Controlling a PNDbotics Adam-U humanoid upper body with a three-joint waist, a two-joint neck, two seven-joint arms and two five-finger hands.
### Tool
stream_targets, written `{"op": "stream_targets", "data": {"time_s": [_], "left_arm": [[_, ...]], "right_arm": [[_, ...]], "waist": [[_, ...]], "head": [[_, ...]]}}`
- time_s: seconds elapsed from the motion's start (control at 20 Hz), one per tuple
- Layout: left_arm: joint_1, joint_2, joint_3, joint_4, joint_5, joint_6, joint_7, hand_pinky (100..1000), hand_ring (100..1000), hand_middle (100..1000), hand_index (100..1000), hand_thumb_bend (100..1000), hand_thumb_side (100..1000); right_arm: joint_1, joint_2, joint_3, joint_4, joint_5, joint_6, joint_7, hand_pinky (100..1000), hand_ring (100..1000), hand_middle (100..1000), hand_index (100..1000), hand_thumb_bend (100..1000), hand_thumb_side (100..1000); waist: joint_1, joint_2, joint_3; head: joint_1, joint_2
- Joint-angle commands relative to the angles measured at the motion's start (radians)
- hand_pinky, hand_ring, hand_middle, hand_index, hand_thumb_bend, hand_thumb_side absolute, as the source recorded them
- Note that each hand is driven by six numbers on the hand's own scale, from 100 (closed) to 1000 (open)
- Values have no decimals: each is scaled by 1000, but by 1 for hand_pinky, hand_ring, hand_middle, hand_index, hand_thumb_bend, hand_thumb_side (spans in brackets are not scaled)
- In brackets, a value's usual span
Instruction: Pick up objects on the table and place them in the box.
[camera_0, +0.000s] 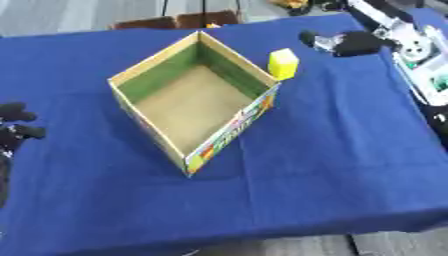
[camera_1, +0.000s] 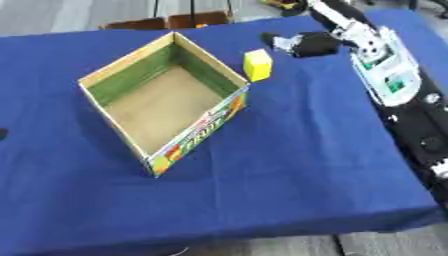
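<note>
An open cardboard box (camera_0: 154, 132) with green inner walls stands in the middle of the blue table (camera_0: 332, 150), and nothing shows inside it. A small yellow block (camera_0: 283, 64) stands upright on the cloth just outside the box's far right wall. My right hand (camera_0: 350, 43) comes in from the upper right and hovers to the right of the block, a little beyond it. It is apart from the block, open and holding nothing. My left hand (camera_0: 16, 125) shows at the left edge, open and idle, far from the box.
My right arm, with its white and black housing (camera_1: 385, 70), runs down the table's right side. Brown chair backs (camera_0: 175, 21) stand past the far edge. The table's front edge (camera_0: 262, 235) is near the bottom of the view.
</note>
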Motion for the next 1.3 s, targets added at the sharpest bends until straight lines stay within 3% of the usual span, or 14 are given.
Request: {"op": "stream_targets", "data": {"time_s": [0.05, 0.3, 0.7, 1.3], "left_arm": [[-11, 3, 9, -17, -4, -1, 4, 721, 506, 589, 739, 738, 929], [-19, 0, 10, -19, -7, 0, 5, 722, 506, 589, 739, 738, 932], [-31, 1, 6, -22, -8, 0, 1, 722, 506, 588, 739, 736, 935], [-43, 4, 1, -24, -7, 1, -6, 723, 505, 587, 740, 735, 937]], "right_arm": [[-47, -56, 10, 38, 46, -38, 47, 963, 989, 942, 1000, 443, 497], [-104, -57, 7, 149, 112, -76, 112, 957, 983, 941, 1000, 433, 487], [-190, -28, -11, 353, 238, -99, 142, 949, 973, 940, 1000, 372, 429], [-259, 9, -67, 572, 426, -130, 77, 944, 964, 938, 1000, 335, 424]], "waist": [[-4, -7, 6], [-15, 12, 28], [-24, 33, 70], [-38, 48, 102]], "head": [[4, -4], [11, -21], [8, -43], [-6, -63]]}}
